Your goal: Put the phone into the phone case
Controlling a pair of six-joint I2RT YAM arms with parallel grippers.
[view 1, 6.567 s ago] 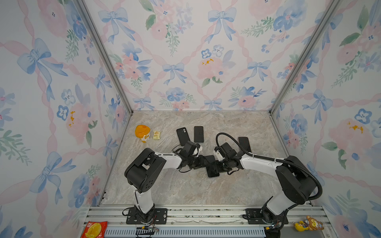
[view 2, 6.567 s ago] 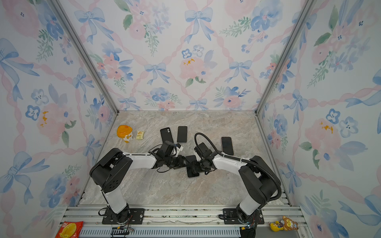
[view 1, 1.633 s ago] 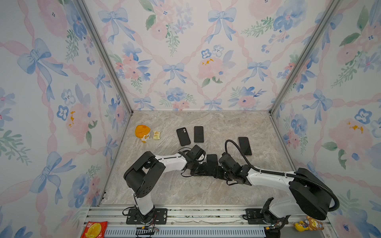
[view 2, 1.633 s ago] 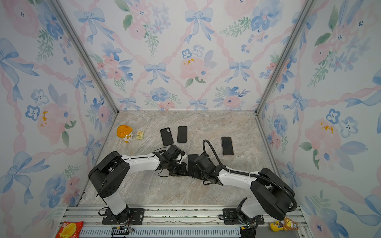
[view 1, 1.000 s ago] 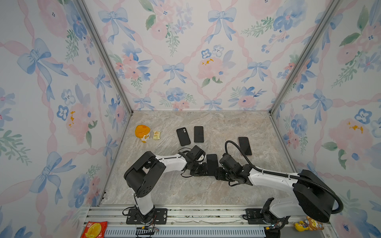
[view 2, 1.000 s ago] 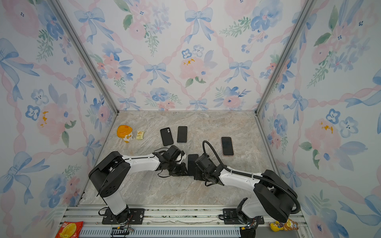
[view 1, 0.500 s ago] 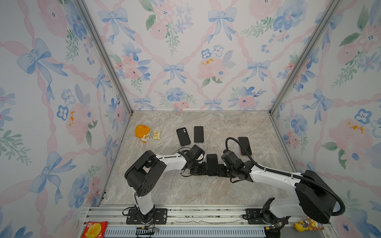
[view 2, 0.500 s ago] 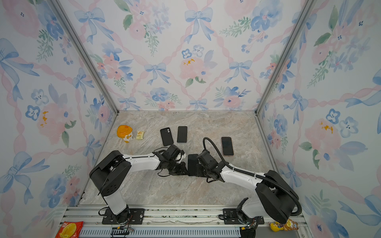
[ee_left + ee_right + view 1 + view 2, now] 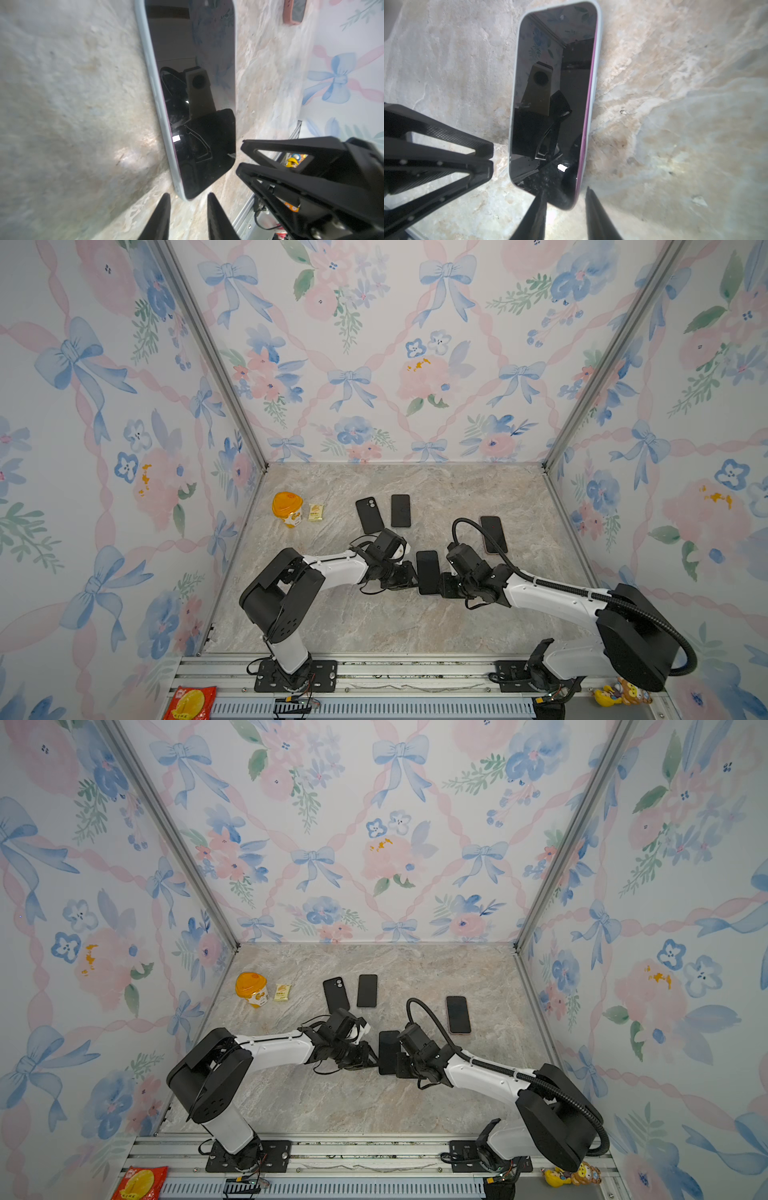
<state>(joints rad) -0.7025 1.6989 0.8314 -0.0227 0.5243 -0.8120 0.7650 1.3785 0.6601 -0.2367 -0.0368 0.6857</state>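
The left claw (image 9: 413,577) has its jaws a narrow way apart with nothing clamped. In the left wrist view its tips point at the near-left corner of the task phone and stand just clear of it. The right claw (image 9: 444,585) is likewise part open. In the right wrist view one fingertip (image 9: 541,194) overlaps the near-right corner of the screen and the other sits just outside the edge, so that corner lies between them; whether either tip presses on it cannot be told. The slim dark-screened phone (image 9: 428,572) lies flat, screen up, between the two claws near the middle of the table, its long axis running near to far. It sits within the pale whitish phone case (image 9: 154,87), whose rim shows beside the screen. A thin pink band of the phone's side shows inside that rim along the right long edge; full seating cannot be confirmed. The grey-beige marbled table (image 9: 374,626) carries the remaining items. Beyond the left claw lies a black phone-shaped slab with two camera lenses (image 9: 369,515), and just right of it a plain black slab phone (image 9: 400,511). Right of the right claw's cable and further back lies a dark-screened phone in a pink case (image 9: 493,534). At the far left stands an orange-lidded cup (image 9: 286,508) with a small yellow packet (image 9: 316,512) just beside it.
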